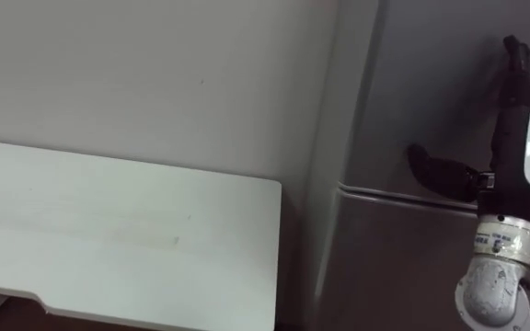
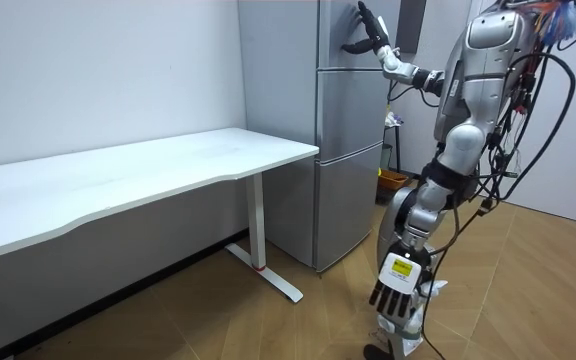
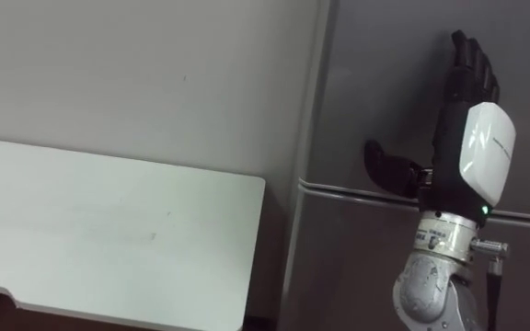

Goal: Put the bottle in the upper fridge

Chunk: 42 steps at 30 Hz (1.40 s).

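1. Bottle: cannot tell where it is. It is in neither hand, so which way it lies from either hand is open.
2. Upper fridge door (image 3: 375, 74): looks shut, flush with the lower door (image 3: 357, 267), with a thin seam (image 3: 339, 190) running between them.
3. Right hand (image 3: 455, 115): raised, fingers straight and pointing up, laid flat on the upper fridge door just above the seam. The thumb is spread toward the robot's left. It grips nothing.
4. Left hand (image 2: 391, 295): hangs low beside the leg in the room view, fingers straight and relaxed, nothing clasped. It is well away from the fridge, so the right hand is the nearer one by far.
5. Key relation: the right hand sits mid-panel, well to the right of the door's left edge by the wall (image 1: 155, 74). A flat palm there can only push, not pull.
6. Judgement: this is either a closing press with the bottle already inside, or contact before opening. The frames don't settle which.
7. Tabletop (image 1: 109, 230): white, to the robot's left of the fridge, its end just beside the fridge's side.
8. Stance: the robot stands upright close in front of the fridge.
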Motion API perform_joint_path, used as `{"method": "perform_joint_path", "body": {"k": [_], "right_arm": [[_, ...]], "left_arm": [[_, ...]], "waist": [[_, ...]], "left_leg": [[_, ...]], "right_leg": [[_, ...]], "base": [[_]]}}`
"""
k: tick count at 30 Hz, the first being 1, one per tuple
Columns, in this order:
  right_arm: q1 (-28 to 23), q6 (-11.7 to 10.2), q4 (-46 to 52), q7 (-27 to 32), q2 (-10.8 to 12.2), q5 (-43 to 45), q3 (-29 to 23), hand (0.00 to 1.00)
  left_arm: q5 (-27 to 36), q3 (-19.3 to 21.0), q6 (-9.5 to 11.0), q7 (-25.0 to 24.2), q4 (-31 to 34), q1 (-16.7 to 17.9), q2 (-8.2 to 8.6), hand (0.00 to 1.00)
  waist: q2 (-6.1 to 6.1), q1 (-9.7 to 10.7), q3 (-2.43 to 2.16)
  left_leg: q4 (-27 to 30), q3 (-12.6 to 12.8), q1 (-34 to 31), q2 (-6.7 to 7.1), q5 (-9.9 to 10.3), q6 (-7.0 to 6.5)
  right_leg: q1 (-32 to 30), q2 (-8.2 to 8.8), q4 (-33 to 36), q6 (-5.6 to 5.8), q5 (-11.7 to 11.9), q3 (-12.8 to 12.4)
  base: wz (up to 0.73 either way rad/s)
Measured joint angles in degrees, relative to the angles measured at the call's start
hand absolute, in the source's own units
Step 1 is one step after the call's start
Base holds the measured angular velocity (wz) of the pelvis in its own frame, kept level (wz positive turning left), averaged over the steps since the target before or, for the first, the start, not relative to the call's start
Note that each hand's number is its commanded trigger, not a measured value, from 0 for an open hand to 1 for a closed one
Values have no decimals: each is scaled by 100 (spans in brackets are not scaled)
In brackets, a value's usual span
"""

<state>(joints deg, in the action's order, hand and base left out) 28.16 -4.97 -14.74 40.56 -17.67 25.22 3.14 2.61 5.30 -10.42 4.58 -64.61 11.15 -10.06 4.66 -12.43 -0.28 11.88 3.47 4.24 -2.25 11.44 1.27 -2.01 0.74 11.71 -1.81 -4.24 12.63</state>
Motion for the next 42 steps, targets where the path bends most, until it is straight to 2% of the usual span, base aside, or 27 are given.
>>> {"method": "perform_joint_path", "body": {"k": [7,15,18,20,22,25,26,28,31,34,38,42], "right_arm": [[-6,-132,77,-139,-2,-39,11,0],[-40,-189,145,-160,-42,-42,-33,0],[-130,-307,274,-151,-78,-50,-415,0],[-132,-295,309,-48,-115,-138,-824,0],[-235,-295,361,214,-250,-421,-1285,0],[-570,-302,477,474,-434,-633,-1595,0],[-693,-301,477,517,-488,-632,-1681,0],[-799,-269,477,551,-506,-632,-1880,0],[-1045,-267,477,694,-641,-642,-2240,0],[-1246,-276,478,890,-722,-702,-2311,0],[-1632,-361,456,1029,-726,-854,-2319,0],[-1973,-381,325,1056,-728,-2058,-2499,0]], "left_arm": [[78,-122,161,24,47,67,-7,0],[348,-96,334,-18,-81,252,-26,0],[354,-44,454,-39,-77,369,-5,0],[358,60,533,-44,-77,410,4,0],[455,98,615,-45,-82,470,0,0],[471,134,671,-12,-112,516,1,0],[468,135,675,-7,-128,512,1,0],[466,142,675,-9,-154,515,3,0],[464,180,724,-14,-155,484,3,0],[477,177,802,-19,-187,477,2,0],[690,166,908,-12,-177,382,-3,0],[701,188,1001,42,-132,445,9,0]], "waist": [[-8,197,-1],[83,479,-15],[125,573,-21],[150,595,-15],[171,627,-14],[189,744,-14],[215,802,-28],[202,914,-22],[186,957,-13],[148,1061,17],[152,1112,20],[173,1177,13]], "left_leg": [[-14,-31,-2,7,-2,-1],[-27,-95,-26,54,-11,-40],[-26,-135,-34,69,-4,-61],[-33,-164,-35,74,4,-75],[-63,-180,2,77,-15,-108],[-110,-182,31,78,-4,-124],[-135,-176,33,79,-3,-124],[-169,-171,35,80,-3,-125],[-237,-110,78,71,-3,-127],[-302,-68,141,70,3,-137],[-327,-35,148,66,12,-144],[-343,-42,141,74,25,-163]], "right_leg": [[1,2,0,-5,-2,21],[8,28,-5,-15,-8,113],[41,50,-34,0,-11,153],[70,43,-92,18,0,165],[121,29,-116,25,19,162],[126,28,-116,20,2,159],[112,24,-116,41,-17,146],[93,21,-112,37,-23,135],[73,-1,-115,9,-9,72],[88,-5,-102,14,-33,38],[68,-14,-104,24,-49,12],[55,-6,-108,37,-60,9]], "base": [[1],[6],[10],[5],[0],[0],[-4],[-4],[-10],[-7],[-3],[1]]}}
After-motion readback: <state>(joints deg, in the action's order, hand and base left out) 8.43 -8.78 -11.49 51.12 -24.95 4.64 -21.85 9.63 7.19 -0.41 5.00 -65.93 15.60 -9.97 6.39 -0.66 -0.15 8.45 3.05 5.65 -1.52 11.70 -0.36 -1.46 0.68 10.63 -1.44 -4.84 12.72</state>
